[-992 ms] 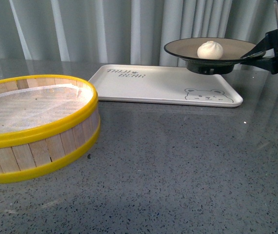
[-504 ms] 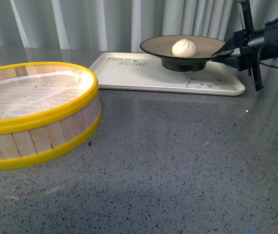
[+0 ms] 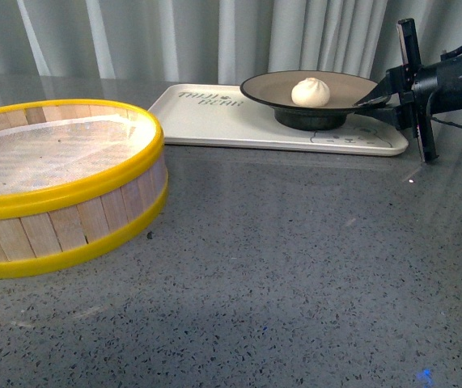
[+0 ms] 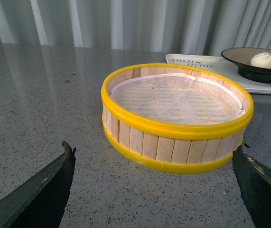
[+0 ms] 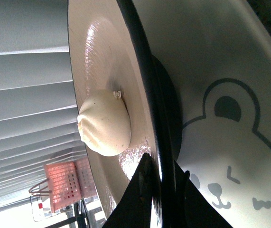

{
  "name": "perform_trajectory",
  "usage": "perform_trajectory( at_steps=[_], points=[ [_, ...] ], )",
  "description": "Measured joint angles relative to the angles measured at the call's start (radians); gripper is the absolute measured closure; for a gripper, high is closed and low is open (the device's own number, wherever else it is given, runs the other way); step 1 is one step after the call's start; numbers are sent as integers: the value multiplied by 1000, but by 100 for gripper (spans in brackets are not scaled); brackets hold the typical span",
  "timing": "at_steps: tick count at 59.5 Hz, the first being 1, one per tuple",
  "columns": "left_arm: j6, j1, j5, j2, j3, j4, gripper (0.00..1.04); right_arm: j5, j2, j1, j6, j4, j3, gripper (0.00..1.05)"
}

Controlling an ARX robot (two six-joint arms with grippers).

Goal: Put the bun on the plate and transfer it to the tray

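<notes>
Right gripper clamps the plate rim at 3 o'clock; left gripper spread wide, empty. One bun, one tray.

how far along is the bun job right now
Done: the bun sits on the plate. In hand: the right gripper pinches the plate's rim, its foot on or just above the tray over the bear drawing; contact is unclear. Left: release and withdraw. The left gripper is open by the steamer basket.

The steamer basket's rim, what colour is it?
Bright yellow rim, clearest in the left wrist view.
</notes>
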Motion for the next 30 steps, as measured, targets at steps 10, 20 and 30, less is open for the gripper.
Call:
perform_trajectory(
  at_steps=[10, 20, 30],
  points=[
    [0, 0, 0, 0, 0, 0, 7, -10, -3, 0, 10, 24, -10, 68],
    [0, 0, 0, 0, 0, 0, 7, -10, -3, 0, 19, 22, -7, 40],
    [0, 0, 0, 0, 0, 0, 7, 73, -51, -1, 39, -21, -6, 6]
  ],
)
